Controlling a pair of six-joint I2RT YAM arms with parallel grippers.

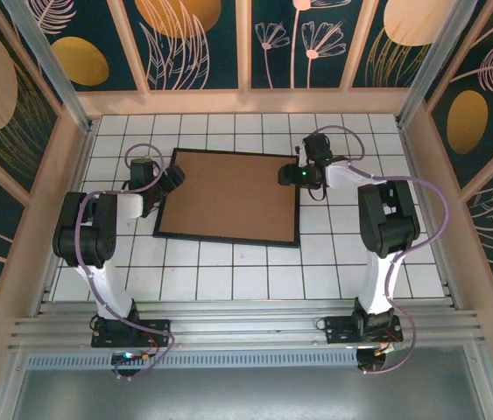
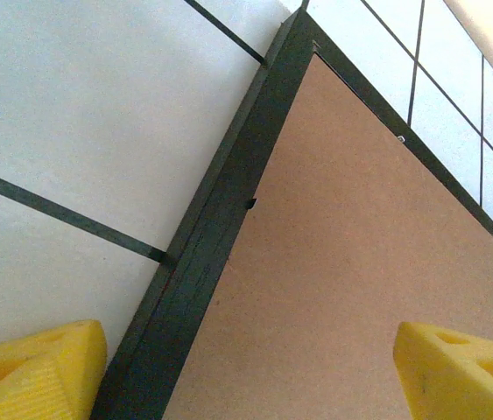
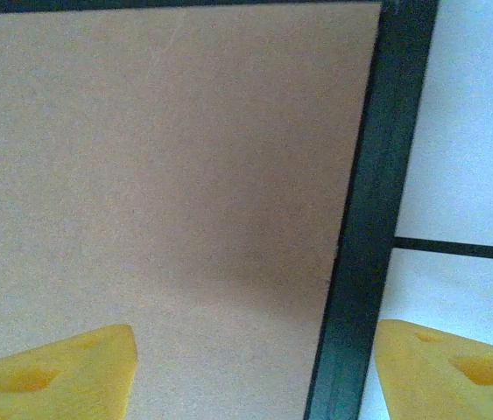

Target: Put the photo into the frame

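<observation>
Frame [image 1: 226, 239]: lies flat, back up, mid-tabletop [image 1: 228, 280], slightly askew to the tile lines.
Long axis: runs left to right, one short side towards each arm.
Backing board [image 1: 228, 194]: sits inside the black rim and covers the whole opening.
Photo: hidden; if it is in the frame it is under the board, but I cannot tell.
Left gripper [image 1: 172, 179]: wide open and holding nothing, at the left short side near the far corner; one finger is over the tiles, the other over the board.
Right gripper [image 1: 288, 178]: jaws well apart and empty, astride the right short rim near its far corner.
Nearer arm: neither; each is at its own end.
Stage: probably near the end, with only the board's seating left to check.
</observation>
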